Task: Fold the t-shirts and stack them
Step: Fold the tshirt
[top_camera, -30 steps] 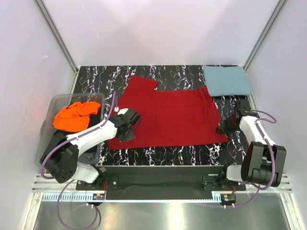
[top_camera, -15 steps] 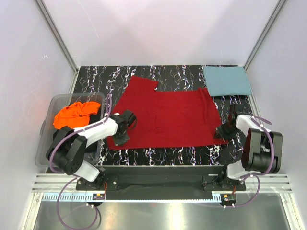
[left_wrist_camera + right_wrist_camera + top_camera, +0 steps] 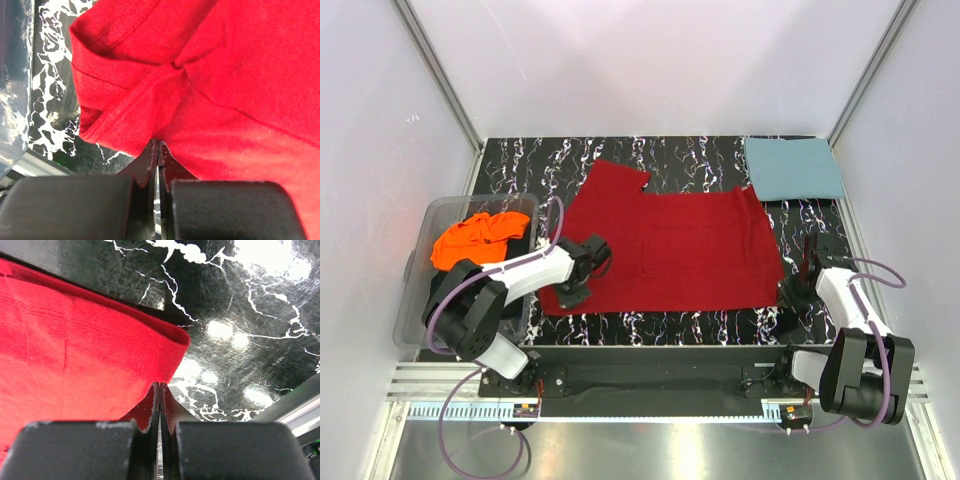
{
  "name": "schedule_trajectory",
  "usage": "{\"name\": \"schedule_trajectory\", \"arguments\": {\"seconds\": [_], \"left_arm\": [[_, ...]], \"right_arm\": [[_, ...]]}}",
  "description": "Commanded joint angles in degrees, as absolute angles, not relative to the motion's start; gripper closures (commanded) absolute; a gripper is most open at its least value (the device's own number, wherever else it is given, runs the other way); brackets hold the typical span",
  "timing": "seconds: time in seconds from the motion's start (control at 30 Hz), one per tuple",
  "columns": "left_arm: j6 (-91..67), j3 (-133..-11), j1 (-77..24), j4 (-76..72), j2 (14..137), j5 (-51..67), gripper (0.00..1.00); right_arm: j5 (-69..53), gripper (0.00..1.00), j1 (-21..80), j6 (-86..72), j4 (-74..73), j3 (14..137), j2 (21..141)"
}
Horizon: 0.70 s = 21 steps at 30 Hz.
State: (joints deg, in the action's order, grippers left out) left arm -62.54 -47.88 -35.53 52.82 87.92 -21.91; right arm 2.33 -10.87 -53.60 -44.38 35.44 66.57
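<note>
The deep red t-shirt (image 3: pixel 670 245) lies spread flat on the black marbled table (image 3: pixel 700 155). My left gripper (image 3: pixel 570 296) is shut, its tips (image 3: pixel 158 142) touching the shirt's near left hem beside the sleeve (image 3: pixel 100 60). My right gripper (image 3: pixel 790 297) is also shut, its tips (image 3: pixel 160 384) at the near right corner of the red cloth (image 3: pixel 75 340). No cloth shows in the slit of either pair of jaws. The teal-blue t-shirt (image 3: pixel 792 167) lies folded at the far right corner. The orange t-shirt (image 3: pixel 470 242) is bunched in a bin.
A clear plastic bin (image 3: pixel 415 300) holding the orange shirt stands at the table's left edge, close to the left arm. White walls enclose three sides. Bare marbled table (image 3: pixel 250 340) shows right of the red shirt's corner, with the table's metal edge close by.
Both shut grippers have slid towards the near edge, from on the red shirt to its near hem. The shirt's near right corner has shifted slightly left and nearer.
</note>
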Motion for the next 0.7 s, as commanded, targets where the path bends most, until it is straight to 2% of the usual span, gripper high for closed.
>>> {"name": "schedule_trajectory", "arguments": {"seconds": [0.0,0.4,0.67], "left_arm": [[-60.74,-51.23,-36.12,53.7,84.99,-24.95,1.0],[-60.9,-52.39,-35.6,54.84,87.8,-27.6,1.0],[-62.49,-51.16,-34.1,55.2,90.88,-28.65,1.0]], "right_arm": [[2.29,1.0,-10.99,-53.87,-44.3,38.05,65.31],[0.35,1.0,-9.84,-54.22,-39.64,43.42,79.71],[8.17,1.0,-11.42,-53.79,-42.54,42.55,84.38]]}}
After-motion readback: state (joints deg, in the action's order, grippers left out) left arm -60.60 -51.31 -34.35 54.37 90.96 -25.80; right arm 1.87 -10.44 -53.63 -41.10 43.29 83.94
